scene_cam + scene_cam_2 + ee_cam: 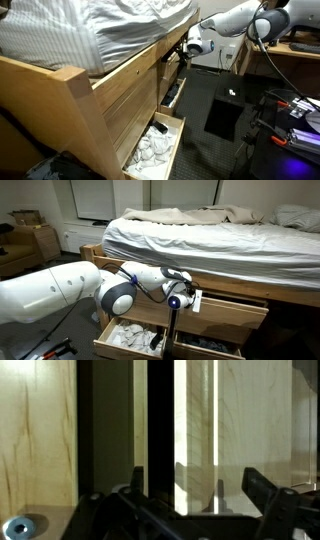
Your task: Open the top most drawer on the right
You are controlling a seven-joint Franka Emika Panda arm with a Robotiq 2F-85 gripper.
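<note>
A wooden bed frame holds drawers under the mattress. In an exterior view the top drawer on the right (236,308) has a pale wood front that stands slightly out from the frame. My gripper (186,299) is at that drawer's left end, close to the wood. From the side, the gripper (190,46) is up against the frame's upper row. In the wrist view the gripper (198,495) is open, its dark fingers (262,488) spread wide in front of pale wood panels and a dark vertical gap (160,420).
Two lower drawers are pulled out: one (130,338) (155,145) holds white clothes, the other (205,343) has dark contents. A rumpled mattress (210,235) lies above. A black mat (222,115) and cabled equipment (295,110) are on the floor beside the bed.
</note>
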